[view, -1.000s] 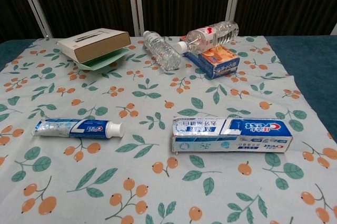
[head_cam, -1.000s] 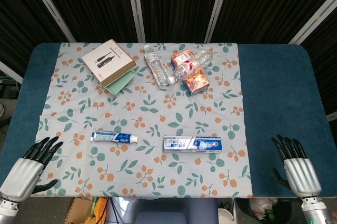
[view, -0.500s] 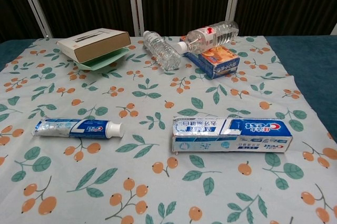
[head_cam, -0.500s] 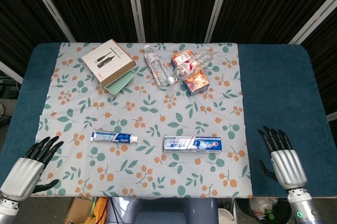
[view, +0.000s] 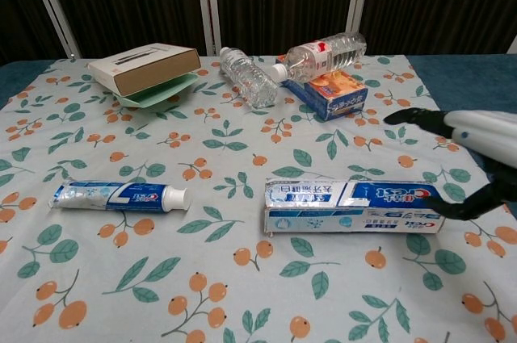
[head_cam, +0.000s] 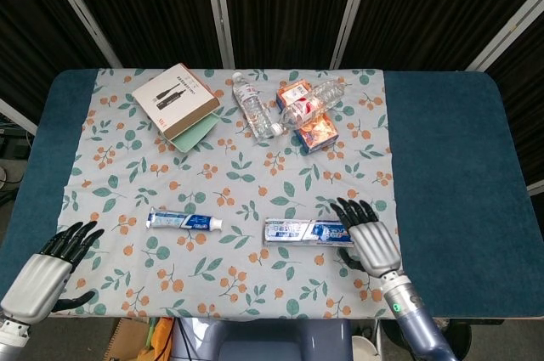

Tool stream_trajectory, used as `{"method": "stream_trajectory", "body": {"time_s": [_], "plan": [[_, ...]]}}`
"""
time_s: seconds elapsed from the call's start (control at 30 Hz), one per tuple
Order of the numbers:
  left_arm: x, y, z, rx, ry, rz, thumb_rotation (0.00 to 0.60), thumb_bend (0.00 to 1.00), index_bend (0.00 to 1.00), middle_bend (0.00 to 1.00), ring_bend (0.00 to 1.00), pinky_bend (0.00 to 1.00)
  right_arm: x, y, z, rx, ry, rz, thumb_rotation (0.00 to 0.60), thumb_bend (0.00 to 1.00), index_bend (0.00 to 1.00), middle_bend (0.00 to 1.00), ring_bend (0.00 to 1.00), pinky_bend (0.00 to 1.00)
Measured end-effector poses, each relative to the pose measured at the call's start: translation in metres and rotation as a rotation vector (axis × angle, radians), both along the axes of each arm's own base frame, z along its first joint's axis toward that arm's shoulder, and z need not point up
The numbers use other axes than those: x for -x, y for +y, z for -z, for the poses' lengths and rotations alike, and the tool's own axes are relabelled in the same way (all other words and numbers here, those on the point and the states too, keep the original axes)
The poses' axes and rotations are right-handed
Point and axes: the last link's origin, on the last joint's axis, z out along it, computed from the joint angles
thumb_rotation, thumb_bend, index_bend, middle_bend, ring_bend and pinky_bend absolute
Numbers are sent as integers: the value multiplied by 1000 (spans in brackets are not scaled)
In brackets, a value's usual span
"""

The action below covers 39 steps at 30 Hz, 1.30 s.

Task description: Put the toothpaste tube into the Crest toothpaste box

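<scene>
The blue and white toothpaste tube (head_cam: 184,221) (view: 119,195) lies flat on the floral cloth, left of centre, its white cap pointing right. The Crest box (head_cam: 304,231) (view: 352,206) lies flat to its right. My right hand (head_cam: 367,240) (view: 472,149) hovers at the box's right end with fingers spread, its thumb low beside that end; whether it touches the box I cannot tell. My left hand (head_cam: 49,267) sits open at the table's near left corner, well away from the tube, and shows only in the head view.
At the back of the cloth lie a brown box on a green one (head_cam: 176,103), two clear water bottles (head_cam: 255,106) (head_cam: 313,102) and an orange and blue carton (head_cam: 316,131). Bare blue table (head_cam: 450,157) flanks the cloth.
My right hand has swept left from the table's near right corner to the right end of the Crest box. The left hand, tube and box have not moved.
</scene>
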Motion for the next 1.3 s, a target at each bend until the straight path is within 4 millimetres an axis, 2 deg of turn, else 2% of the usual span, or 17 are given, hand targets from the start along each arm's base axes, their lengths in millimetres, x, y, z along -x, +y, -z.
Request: {"method": "stream_trajectory", "body": {"time_s": [0.23, 0.43, 0.63, 0.8, 0.97, 1.2, 1.3], "plan": [[1, 3, -2, 13, -7, -16, 600, 0, 27, 13, 34, 138, -26, -7, 43, -67, 21, -18, 600, 383, 0, 64, 0, 26], [0, 4, -2, 25, -10, -17, 600, 0, 31, 13, 34, 138, -35, -16, 62, -71, 35, -25, 600, 383, 1, 86, 19, 26], [0, 5, -2, 37, -13, -24, 600, 0, 36, 13, 34, 138, -37, -25, 75, -70, 63, -26, 600, 383, 96, 193, 134, 92], [-1, 5, -2, 44, -16, -27, 600, 0, 37, 14, 34, 138, -36, -29, 82, -64, 80, -19, 600, 383, 232, 362, 334, 222], [-1, 6, -2, 47, -16, -24, 600, 0, 45, 18, 34, 138, -35, -29, 86, -64, 94, -21, 600, 383, 382, 490, 462, 397], [-2, 5, -1, 55, -16, -23, 600, 2, 61, 37, 41, 157, -41, -27, 78, -48, 61, -45, 600, 383, 402, 503, 476, 417], [-3, 6, -1, 68, -21, -29, 600, 21, 106, 83, 92, 217, -45, -25, 69, -38, 36, -61, 600, 383, 402, 504, 475, 418]]}}
